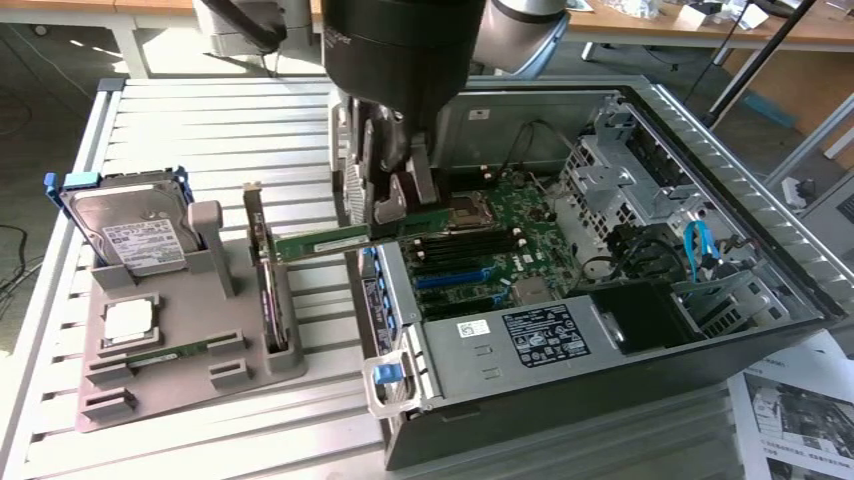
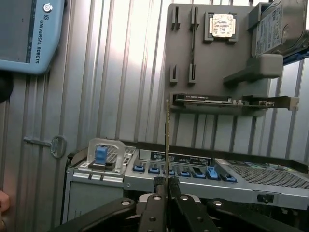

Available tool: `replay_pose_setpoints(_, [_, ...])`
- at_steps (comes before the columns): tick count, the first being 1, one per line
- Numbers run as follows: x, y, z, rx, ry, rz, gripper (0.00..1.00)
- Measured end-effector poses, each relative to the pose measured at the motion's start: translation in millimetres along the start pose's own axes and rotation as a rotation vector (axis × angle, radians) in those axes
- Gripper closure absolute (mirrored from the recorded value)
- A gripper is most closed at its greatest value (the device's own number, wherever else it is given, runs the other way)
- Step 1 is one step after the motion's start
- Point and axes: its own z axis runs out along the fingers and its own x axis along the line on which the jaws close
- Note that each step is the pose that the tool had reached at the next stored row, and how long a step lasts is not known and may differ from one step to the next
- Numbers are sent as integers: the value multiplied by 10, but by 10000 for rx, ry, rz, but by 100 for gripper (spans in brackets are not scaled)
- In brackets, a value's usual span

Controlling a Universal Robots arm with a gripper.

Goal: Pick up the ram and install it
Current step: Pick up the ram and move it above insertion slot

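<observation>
At the open computer case's [image 1: 561, 410] edge nearest the holder [image 1: 174, 378]: gripper [image 1: 400, 208] clamped narrowly on the ram [image 1: 324, 242], stick level, off the table. Holder carries hard drive [image 1: 134, 235], processor [image 1: 130, 318], upright card [image 1: 274, 290]. Grey-blue box [image 2: 29, 34] reads "UNIVERSAL ROBOTS".

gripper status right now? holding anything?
Gripper: closed, holding the ram near its middle.
</observation>
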Motion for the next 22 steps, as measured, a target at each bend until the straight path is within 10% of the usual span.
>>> replay_pose_setpoints(22, [81,-681,4,-3,29,-1,87])
